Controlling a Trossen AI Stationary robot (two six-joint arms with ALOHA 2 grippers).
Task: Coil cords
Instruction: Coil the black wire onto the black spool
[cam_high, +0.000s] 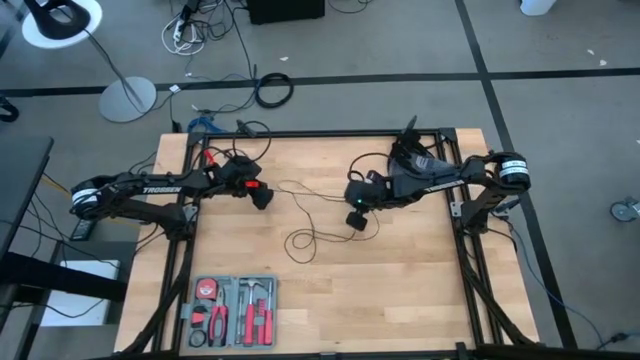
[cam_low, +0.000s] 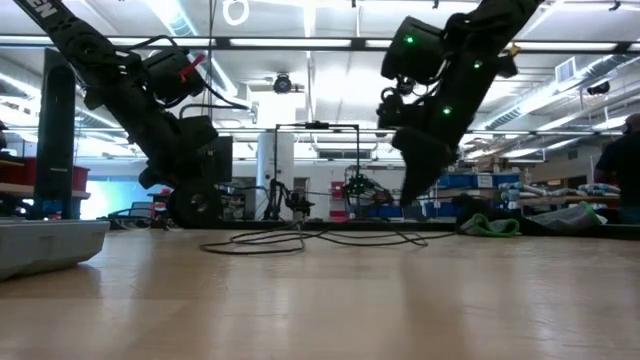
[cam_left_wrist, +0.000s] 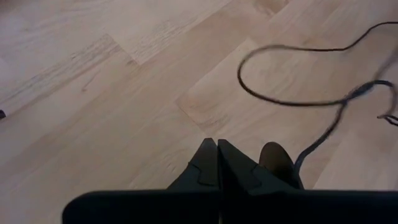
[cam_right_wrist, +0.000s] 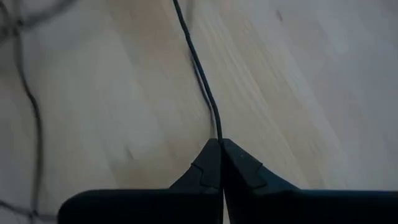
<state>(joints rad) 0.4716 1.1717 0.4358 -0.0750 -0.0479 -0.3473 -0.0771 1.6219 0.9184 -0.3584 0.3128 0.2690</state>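
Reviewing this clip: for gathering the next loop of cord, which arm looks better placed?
Probably the right. The right gripper is shut on the cord, which runs straight out from its fingertips. The left gripper is shut too, with the cord passing beside it, apparently not between its fingers.

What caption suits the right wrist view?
Right gripper shut on the thin black cord, which trails away across the wooden table.

— What lies around the light wooden butcher-block table (cam_high: 400, 290)?

— Grey concrete floor (cam_high: 560, 40) crossed by dark tape lines; a white round-based floor lamp (cam_high: 127, 98) stands on it beside a coiled thick black cable ring (cam_high: 273, 90).

— And overhead?

— Long fluorescent ceiling lights (cam_low: 300, 20) over cluttered shelving.
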